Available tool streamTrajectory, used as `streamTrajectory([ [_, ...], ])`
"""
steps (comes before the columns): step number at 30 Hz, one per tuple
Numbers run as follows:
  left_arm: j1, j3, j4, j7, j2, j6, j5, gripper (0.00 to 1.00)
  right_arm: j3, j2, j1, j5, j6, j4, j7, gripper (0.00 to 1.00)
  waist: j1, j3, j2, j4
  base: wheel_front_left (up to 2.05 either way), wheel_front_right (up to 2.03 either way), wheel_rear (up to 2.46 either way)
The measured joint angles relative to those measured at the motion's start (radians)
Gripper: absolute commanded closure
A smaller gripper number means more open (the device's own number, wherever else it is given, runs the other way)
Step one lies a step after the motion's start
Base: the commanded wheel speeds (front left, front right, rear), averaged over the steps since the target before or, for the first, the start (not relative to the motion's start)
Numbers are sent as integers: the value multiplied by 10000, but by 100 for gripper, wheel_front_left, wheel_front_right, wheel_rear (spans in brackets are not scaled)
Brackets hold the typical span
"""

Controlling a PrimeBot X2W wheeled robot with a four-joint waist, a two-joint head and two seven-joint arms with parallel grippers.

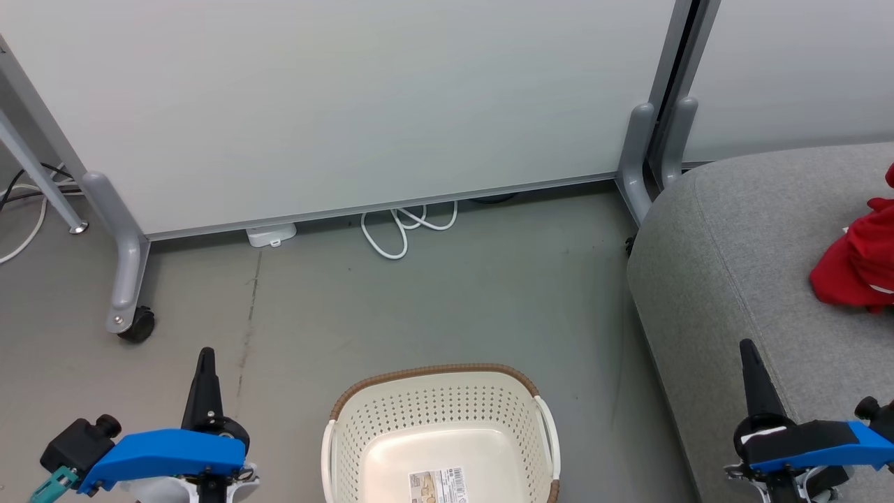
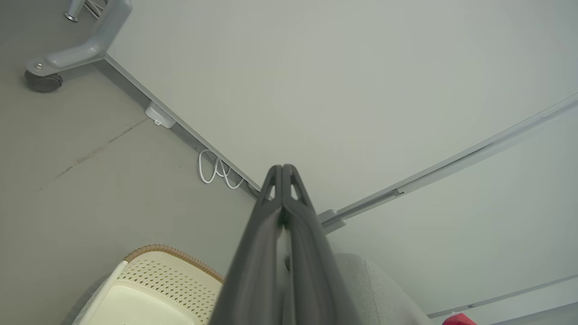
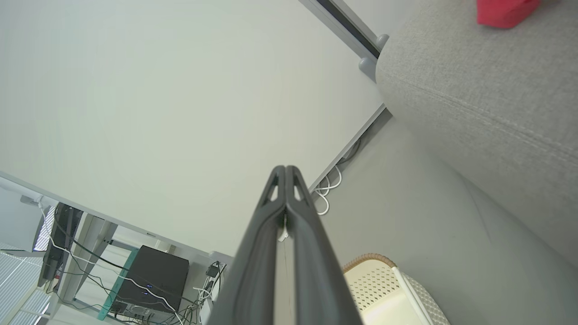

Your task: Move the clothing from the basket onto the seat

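Note:
The cream basket [image 1: 440,398] with its brown rim stands on the floor at the bottom centre; inside I see only a bare bottom with a label. Red clothing [image 1: 855,262] lies bunched on the grey seat [image 1: 740,230] at the right edge. My left gripper [image 1: 206,356] is shut and empty, left of the basket. My right gripper [image 1: 747,348] is shut and empty, over the seat's front corner. The left wrist view shows shut fingers [image 2: 283,169], the basket [image 2: 158,280] and a bit of red clothing [image 2: 458,319]. The right wrist view shows shut fingers [image 3: 286,170], the seat [image 3: 474,90] and the clothing [image 3: 503,11].
A white partition panel [image 1: 349,105] on grey wheeled feet [image 1: 129,279] stands behind the basket. A white cable [image 1: 405,230] loops on the floor under it. Bare grey floor [image 1: 433,307] lies between panel and basket. A dark box with cables [image 3: 149,280] sits beyond the panel.

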Motion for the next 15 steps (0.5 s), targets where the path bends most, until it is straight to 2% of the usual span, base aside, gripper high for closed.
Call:
streamTrajectory([
  [15, -109, 159, -56, 416, 0, -75, -1628, 100, -42, 12, -51, 1636, 0, -119, 441, 100, 0, -33, 0, 3, 0, 0, 0],
])
